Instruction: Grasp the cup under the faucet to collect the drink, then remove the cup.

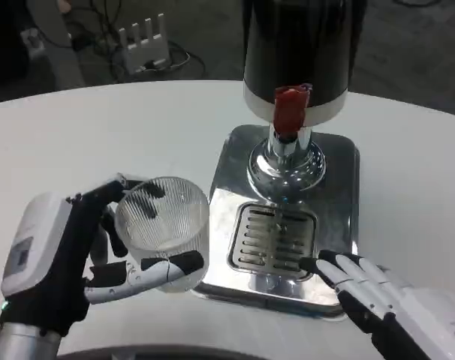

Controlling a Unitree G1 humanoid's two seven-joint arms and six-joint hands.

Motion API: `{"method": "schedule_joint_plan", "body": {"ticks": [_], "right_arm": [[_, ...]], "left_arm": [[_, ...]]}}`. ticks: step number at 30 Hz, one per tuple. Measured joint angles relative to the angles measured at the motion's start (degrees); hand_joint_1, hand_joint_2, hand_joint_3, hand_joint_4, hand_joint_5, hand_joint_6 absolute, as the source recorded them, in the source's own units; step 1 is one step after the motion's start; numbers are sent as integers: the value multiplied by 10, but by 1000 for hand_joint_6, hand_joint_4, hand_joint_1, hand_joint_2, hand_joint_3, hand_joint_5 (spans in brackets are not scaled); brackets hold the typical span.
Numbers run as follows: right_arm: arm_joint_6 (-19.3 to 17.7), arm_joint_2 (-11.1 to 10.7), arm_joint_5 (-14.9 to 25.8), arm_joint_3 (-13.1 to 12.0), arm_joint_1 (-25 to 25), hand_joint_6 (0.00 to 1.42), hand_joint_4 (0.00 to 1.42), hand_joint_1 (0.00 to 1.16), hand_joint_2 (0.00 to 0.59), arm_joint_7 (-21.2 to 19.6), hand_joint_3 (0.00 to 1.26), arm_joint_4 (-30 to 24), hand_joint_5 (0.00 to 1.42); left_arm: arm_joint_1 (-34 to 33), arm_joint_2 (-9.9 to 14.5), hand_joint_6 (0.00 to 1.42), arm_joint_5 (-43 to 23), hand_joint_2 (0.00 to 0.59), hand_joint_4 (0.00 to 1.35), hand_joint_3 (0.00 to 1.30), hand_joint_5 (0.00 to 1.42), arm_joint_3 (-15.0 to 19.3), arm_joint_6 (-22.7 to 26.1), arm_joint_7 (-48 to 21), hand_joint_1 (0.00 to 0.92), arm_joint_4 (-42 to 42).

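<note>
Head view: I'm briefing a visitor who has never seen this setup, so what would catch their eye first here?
Likely the tall dark drink dispenser at the top, with its red tap lever above a shiny steel drip tray. Next, the ribbed clear cup held in the left hand at lower left, beside the tray rather than under the faucet. The right hand hovers by the tray's front corner.

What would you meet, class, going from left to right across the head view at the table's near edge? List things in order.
Left robot hand → ribbed clear cup it holds → slotted drip grate on the dispenser's steel base → right robot hand.
</note>
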Motion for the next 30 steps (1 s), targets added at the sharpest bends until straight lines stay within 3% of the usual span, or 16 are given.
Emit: {"method": "schedule_joint_plan", "body": {"ticks": [7, 16, 22, 30], "right_arm": [[6, -3, 11, -25, 4, 0, 21, 619, 414, 0, 84, -5, 0], [11, -6, 18, -37, 6, 0, 29, 619, 414, 0, 85, -6, 0], [12, -7, 19, -37, 8, 0, 30, 619, 414, 0, 85, -5, 0], [12, -5, 19, -36, 13, 0, 30, 619, 414, 0, 85, -5, 0]], "left_arm": [[-113, -1, 1152, 19, 29, 929, 788, 1048, -32, 11, 15, 516, 143], [-199, -12, 1152, 24, 37, 941, 789, 1059, -71, 15, 55, 503, 293], [-248, -15, 1152, 36, 41, 941, 796, 1071, -98, 13, 101, 500, 350], [-280, -38, 1152, 44, 42, 941, 796, 1072, -125, 22, 127, 500, 369]]}}
